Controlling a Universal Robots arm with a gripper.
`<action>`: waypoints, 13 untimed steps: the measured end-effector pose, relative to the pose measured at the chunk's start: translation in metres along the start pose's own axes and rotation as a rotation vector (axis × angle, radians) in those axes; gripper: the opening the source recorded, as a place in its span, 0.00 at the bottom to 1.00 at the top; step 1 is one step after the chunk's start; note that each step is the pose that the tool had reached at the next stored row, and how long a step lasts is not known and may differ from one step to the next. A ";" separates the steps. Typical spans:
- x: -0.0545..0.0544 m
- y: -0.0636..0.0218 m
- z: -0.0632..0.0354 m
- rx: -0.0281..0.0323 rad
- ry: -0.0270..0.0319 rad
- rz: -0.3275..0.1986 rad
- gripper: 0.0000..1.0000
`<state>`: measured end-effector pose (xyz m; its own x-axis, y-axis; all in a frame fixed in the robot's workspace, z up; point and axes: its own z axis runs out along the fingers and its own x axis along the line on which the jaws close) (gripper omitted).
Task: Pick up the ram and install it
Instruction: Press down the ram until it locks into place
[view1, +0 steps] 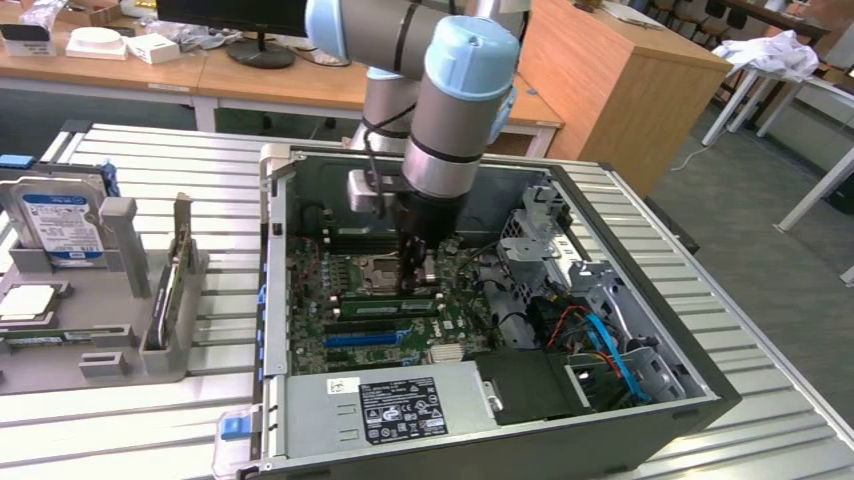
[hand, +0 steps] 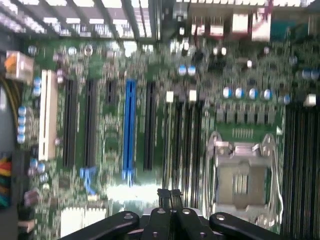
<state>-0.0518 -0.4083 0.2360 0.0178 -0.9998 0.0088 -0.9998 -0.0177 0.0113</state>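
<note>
Ram (view1: 387, 305) seated in motherboard (view1: 350, 322); tool (view1: 416, 262) closed above.

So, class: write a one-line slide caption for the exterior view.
Robot arm's shut gripper poised inside the open computer case, just above the motherboard.

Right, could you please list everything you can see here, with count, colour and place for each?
Computer case: one, dark grey, open on the slatted table.
Motherboard: one, green, inside the case.
Ram: two, green sticks, one lying along the board below the gripper in the exterior view, one in the grey holder at the left.
Blue slot: one, among the black slots.
Processor socket: one, silver, empty.
Power supply: one, grey with a black label, at the case's near edge.
Hard drive: one, blue-white label, upright in the grey holder at the exterior view's left.
Gripper: one, black, shut, above the board.
</note>
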 end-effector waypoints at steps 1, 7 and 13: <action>0.000 0.0045 0.0001 0.0000 -0.0001 0.000 0.10; -0.001 0.0317 0.0006 0.0001 -0.0016 0.000 0.10; 0.001 0.0458 0.0054 -0.0001 -0.0025 0.000 0.10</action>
<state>-0.0977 -0.4102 0.2311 0.0180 -0.9998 0.0064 -0.9998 -0.0179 0.0114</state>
